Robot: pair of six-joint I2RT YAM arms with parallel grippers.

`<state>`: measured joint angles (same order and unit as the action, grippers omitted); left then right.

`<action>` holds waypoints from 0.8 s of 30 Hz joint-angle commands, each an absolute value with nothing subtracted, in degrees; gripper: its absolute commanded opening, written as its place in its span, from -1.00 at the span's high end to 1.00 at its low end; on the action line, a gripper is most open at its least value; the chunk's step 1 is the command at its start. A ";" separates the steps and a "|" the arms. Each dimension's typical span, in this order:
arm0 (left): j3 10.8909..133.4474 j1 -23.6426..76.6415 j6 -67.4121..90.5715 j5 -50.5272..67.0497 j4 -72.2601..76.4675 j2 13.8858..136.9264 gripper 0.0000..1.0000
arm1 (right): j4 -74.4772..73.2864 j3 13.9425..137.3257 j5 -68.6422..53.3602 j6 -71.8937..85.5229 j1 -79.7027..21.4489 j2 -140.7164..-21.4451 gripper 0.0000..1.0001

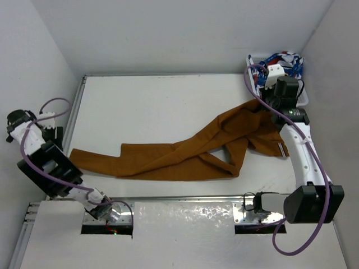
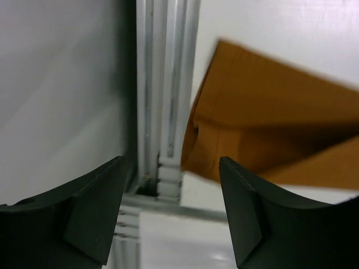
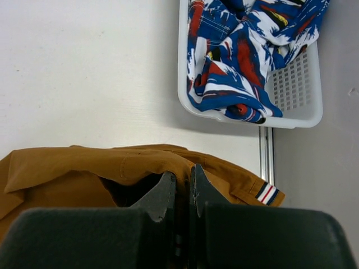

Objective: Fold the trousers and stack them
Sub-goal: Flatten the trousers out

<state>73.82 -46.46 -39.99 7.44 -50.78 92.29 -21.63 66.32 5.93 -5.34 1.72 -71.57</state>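
right jaws: bottom centre of the right wrist view, fingers (image 3: 161, 196) pressed together on a raised fold of the trousers (image 3: 84, 168) at the waist end.
left jaws: wide apart, holding nothing. They hang over the metal rail (image 2: 162, 84) at the bench edge, with the leg hem just right of the gap.
trousers position: sprawled diagonally across the bench (image 1: 157, 101), waist at right of the top view, one leg running to the left edge, the other doubled over at lower centre. Not folded yet.
risk 1: the pinch looks thin, maybe one layer. A hard pull could strip the cloth out of the right jaws.
risk 2: the legs are crossed and creased. Folding from this lay would likely lock in the twist and give a lopsided stack.
risk 3: the left jaws line up with the rail rather than the hem. Going straight down probably hits metal and misses the cloth.
risk 4: the white basket (image 3: 303, 95) holding the patterned cloth (image 3: 241, 50) sits close above the waist end. A lift that swings towards the upper right could catch its rim.
risk 5: the striped tag (image 3: 267, 193) sits near the bench's right edge, so the waist end could slide off.
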 commanded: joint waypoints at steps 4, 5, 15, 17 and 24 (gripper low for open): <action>63.39 -53.96 -89.91 18.46 -55.71 78.40 -0.36 | -20.30 65.30 3.25 -5.01 1.14 -69.87 1.00; 62.85 -54.75 -93.31 18.54 -57.55 78.49 -0.38 | -20.48 65.22 3.25 -5.10 1.06 -69.87 1.00; 57.05 -54.24 -123.15 23.12 -60.85 79.01 -0.60 | -20.92 65.57 2.64 -5.80 0.97 -69.61 1.00; 54.06 -52.91 -120.33 22.24 -53.89 79.01 -0.59 | -20.83 65.48 2.46 -5.80 0.97 -69.43 1.00; 48.60 -50.27 -113.21 24.08 -41.57 79.01 -0.55 | -20.65 65.39 1.15 -5.27 0.97 -69.43 1.00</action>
<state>49.06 -51.20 -111.85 20.60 -48.90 79.18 -22.55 65.25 2.92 -5.58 1.34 -71.24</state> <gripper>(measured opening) 0.778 0.023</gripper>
